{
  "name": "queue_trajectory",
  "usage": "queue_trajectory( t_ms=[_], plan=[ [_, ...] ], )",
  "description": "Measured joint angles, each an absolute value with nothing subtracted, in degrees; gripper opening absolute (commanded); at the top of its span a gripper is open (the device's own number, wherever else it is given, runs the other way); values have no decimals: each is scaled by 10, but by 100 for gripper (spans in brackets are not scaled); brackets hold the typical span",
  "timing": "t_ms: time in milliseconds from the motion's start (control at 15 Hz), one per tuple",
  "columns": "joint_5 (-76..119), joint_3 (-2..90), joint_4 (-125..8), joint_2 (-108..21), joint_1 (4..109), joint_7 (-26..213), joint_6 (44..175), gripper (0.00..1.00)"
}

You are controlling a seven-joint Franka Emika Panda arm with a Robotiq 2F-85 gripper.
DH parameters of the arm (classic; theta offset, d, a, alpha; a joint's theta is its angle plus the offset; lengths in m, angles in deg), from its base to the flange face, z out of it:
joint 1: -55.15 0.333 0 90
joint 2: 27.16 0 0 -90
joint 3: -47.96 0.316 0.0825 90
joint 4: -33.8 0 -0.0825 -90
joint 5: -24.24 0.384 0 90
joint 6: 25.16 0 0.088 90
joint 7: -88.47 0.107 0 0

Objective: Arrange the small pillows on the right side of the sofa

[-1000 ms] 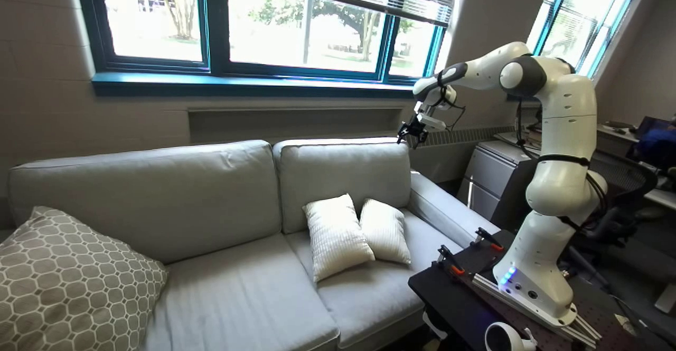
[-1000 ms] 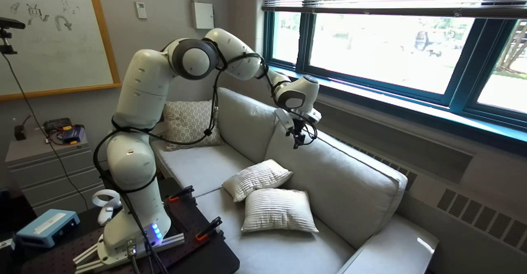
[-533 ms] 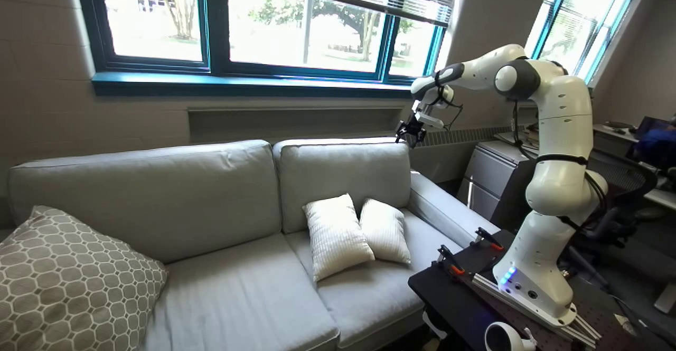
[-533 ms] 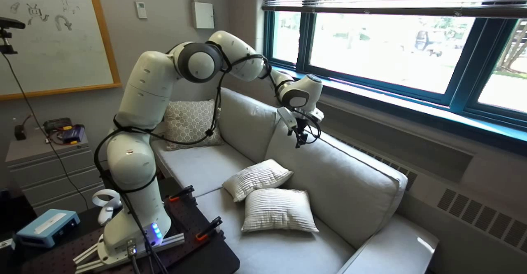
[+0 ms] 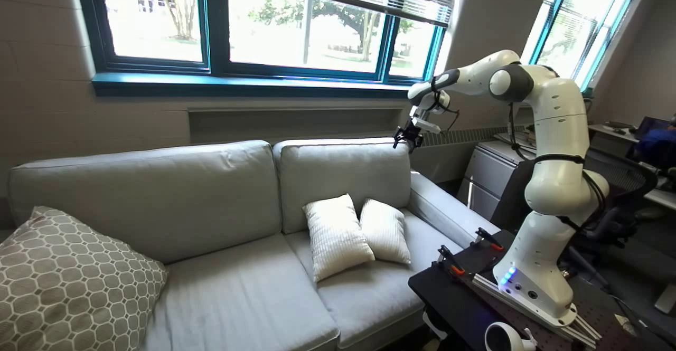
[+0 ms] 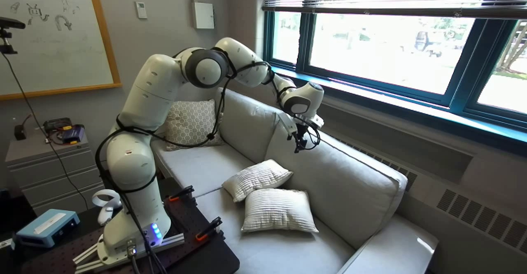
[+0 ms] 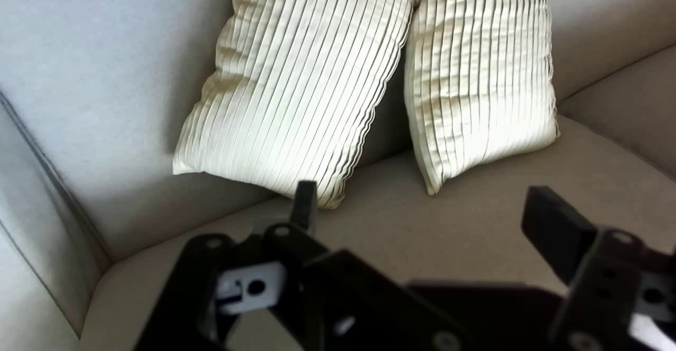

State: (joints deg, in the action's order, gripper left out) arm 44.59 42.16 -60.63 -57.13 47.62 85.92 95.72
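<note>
Two small white pleated pillows lie side by side and touching on the seat of the light grey sofa, against its back. The pillow nearer the sofa's middle leans; it also shows in an exterior view. The pillow nearer the sofa arm also shows in an exterior view. In the wrist view a pillow is at upper left and a pillow at upper right. My gripper is open and empty, its fingers wide apart. It hangs above the pillows, apart from them, near the back cushion's top.
A larger beige lattice cushion rests at the sofa's far end. The padded sofa arm is near the robot's black table, which carries clamps. The window sill runs behind the sofa. A cable hangs along my arm.
The arm has bent lower and reached slightly outward. The gripper has moved a little down and, in an exterior view, slightly left. The pillows have not moved.
</note>
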Motion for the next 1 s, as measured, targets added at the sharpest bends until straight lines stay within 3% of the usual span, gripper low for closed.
queue_trajectory(
  t_ms=[1000],
  plan=[
    [544, 500, -265, -1011, 404, 1017, 917, 100]
  ],
)
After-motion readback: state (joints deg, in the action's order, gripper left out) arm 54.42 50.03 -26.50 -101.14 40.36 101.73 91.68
